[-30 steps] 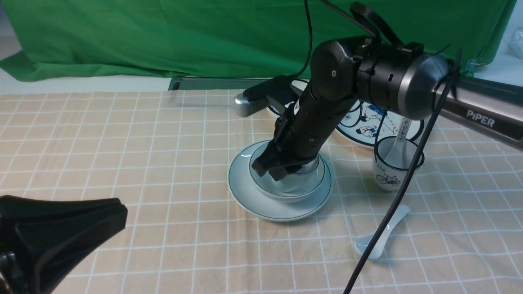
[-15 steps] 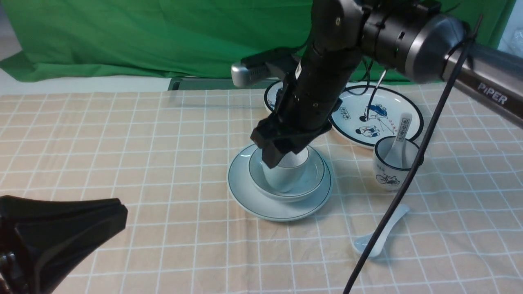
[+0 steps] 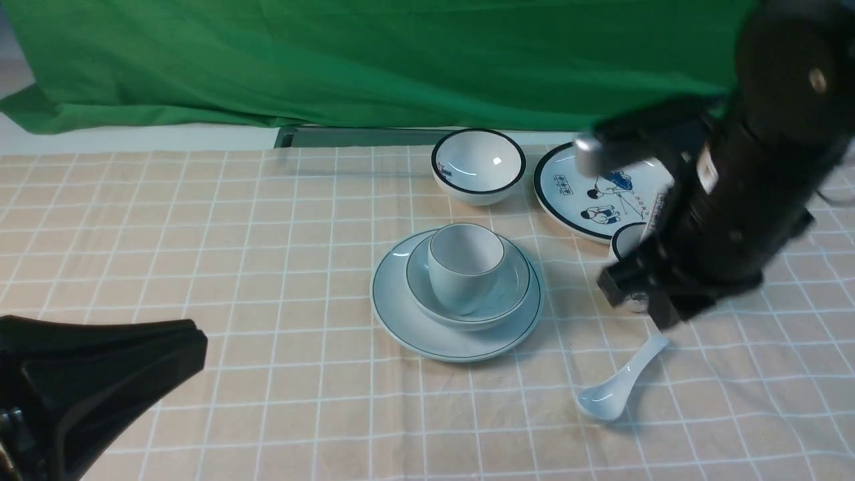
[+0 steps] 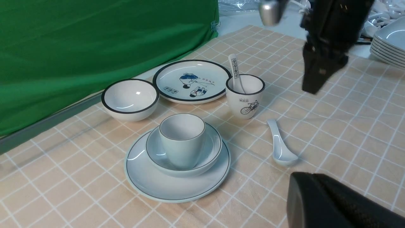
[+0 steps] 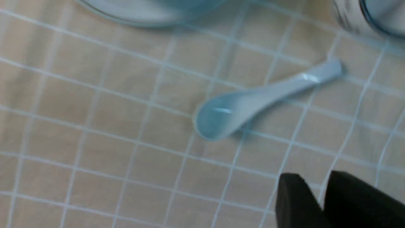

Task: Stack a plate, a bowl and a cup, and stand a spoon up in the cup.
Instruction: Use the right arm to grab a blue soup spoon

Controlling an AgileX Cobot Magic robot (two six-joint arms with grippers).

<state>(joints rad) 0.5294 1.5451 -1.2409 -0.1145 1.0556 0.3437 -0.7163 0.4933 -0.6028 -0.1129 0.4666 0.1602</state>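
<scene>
The plate (image 3: 401,321) lies on the checked cloth with the bowl (image 3: 514,294) on it and the cup (image 3: 464,267) upright in the bowl; the stack also shows in the left wrist view, cup (image 4: 182,142). The spoon (image 3: 618,384) lies flat on the cloth to the right of the stack, bowl end nearer me; it also shows in the right wrist view (image 5: 246,107). My right gripper (image 3: 638,300) hangs well above the spoon, jaws slightly apart and empty (image 5: 313,180). My left gripper (image 3: 200,347) is shut and empty at the near left.
A black-rimmed bowl (image 3: 477,164) and a cartoon plate (image 3: 588,194) stand at the back. A bicycle cup (image 4: 245,95) holding a labelled spoon is partly hidden behind my right arm. A pile of plates (image 4: 389,41) sits beyond the cloth.
My right gripper has let go of the cup in the bowl, lifted away, and swung right and down to above the loose spoon. The left arm has not moved.
</scene>
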